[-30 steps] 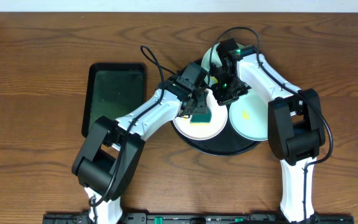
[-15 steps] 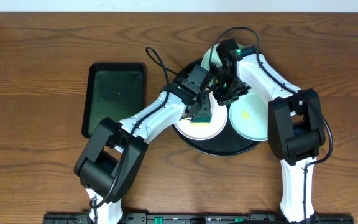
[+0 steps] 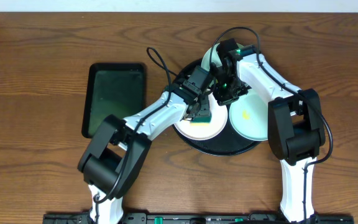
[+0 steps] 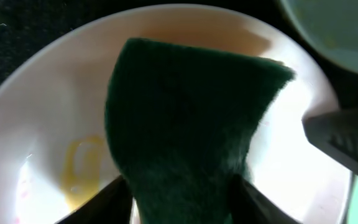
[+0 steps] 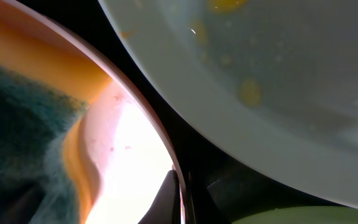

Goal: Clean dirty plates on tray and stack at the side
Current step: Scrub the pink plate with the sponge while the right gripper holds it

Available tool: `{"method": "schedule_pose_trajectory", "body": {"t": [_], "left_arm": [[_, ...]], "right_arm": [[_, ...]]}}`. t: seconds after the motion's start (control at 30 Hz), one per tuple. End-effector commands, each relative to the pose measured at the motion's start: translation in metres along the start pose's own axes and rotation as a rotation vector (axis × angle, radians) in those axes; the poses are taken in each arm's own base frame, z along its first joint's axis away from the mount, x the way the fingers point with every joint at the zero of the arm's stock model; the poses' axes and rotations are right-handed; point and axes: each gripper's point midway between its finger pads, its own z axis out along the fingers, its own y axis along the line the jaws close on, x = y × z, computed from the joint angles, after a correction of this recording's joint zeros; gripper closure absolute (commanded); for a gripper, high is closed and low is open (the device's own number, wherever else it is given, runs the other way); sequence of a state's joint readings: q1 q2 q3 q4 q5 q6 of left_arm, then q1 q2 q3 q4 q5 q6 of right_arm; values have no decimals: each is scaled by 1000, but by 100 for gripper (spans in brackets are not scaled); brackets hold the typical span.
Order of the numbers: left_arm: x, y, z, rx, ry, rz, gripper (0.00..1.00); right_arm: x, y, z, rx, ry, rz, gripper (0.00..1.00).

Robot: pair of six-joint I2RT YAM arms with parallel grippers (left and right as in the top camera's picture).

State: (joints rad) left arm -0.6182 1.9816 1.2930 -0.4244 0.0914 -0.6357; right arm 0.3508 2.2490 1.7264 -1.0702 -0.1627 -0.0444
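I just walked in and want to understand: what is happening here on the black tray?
The left gripper presses a green sponge onto the white plate on the black tray; a yellow smear shows beside the sponge. The right gripper pinches that plate's rim, apparently steadying it. A pale blue plate beside it shows yellow spots, not yet wiped.
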Motion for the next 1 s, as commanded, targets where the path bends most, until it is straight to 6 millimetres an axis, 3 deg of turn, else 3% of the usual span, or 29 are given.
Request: {"method": "schedule_pose_trajectory", "body": {"t": [0.0,0.13,0.3,0.43,0.73,0.83,0.97], "left_arm": [[-2,5,9,-33,0,5,68],[-7,1,1,-19,-19,5,92],[-18,8,-13,-66,-82,4,92],[-18,31,-16,-186,-102,7,92],[10,86,8,-385,-75,27,93],[1,108,0,-515,-146,48,92],[-17,121,-17,-619,-252,62,93]], "right_arm": [[6,8,10,-30,25,0,99],[6,8,10,-30,26,0,99],[6,8,10,-30,26,0,99],[6,8,10,-29,27,0,99],[7,8,10,-29,29,0,99],[7,8,10,-28,31,1,99],[7,6,10,-22,32,1,99]]}}
